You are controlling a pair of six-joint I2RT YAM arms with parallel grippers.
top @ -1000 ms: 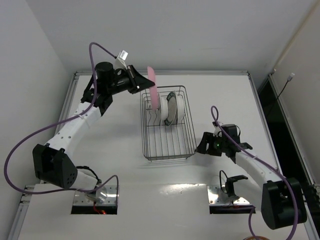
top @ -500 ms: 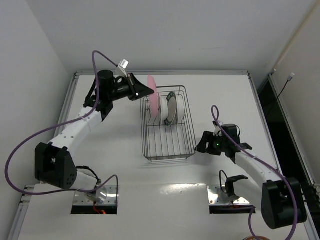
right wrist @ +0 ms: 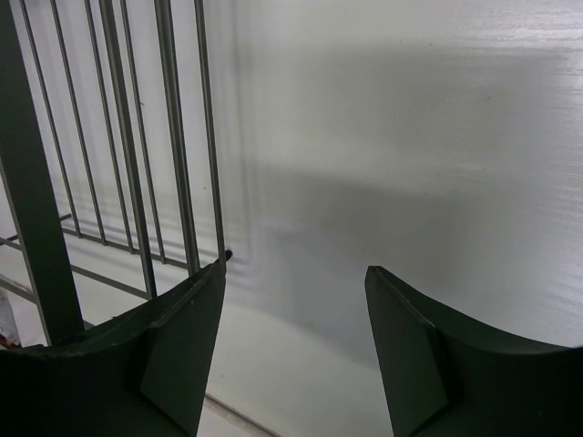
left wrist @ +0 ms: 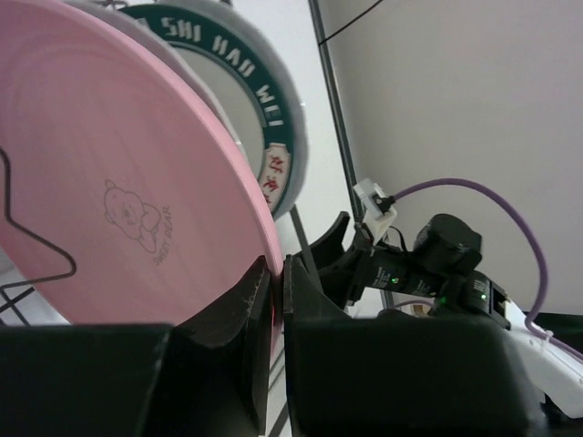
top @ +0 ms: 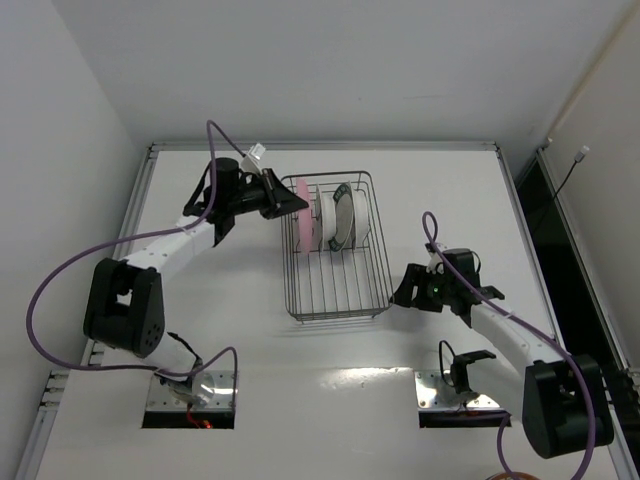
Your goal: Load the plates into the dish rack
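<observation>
The dark wire dish rack [top: 340, 300] stands mid-table. My left gripper [top: 297, 205] is shut on the rim of the pink plate [top: 300, 228], which stands on edge inside the rack's far left part. In the left wrist view the pink plate [left wrist: 109, 182] fills the left, pinched between the gripper's [left wrist: 276, 273] jaws. A white plate with a dark patterned rim [top: 343, 220] stands upright to the right of it, past a plain white one, also seen in the left wrist view [left wrist: 264, 109]. My right gripper [top: 403, 292] is open and empty beside the rack's right side [right wrist: 127, 164].
The white table's raised edge [top: 150, 160] runs along the left and back. Purple cables [top: 60, 270] loop from both arms. A dark gap [top: 560, 230] lies past the table's right edge.
My left gripper has moved down with the pink plate, lowering it from above the rack's far left corner into the rack beside the plain white plate. The right arm has not moved.
</observation>
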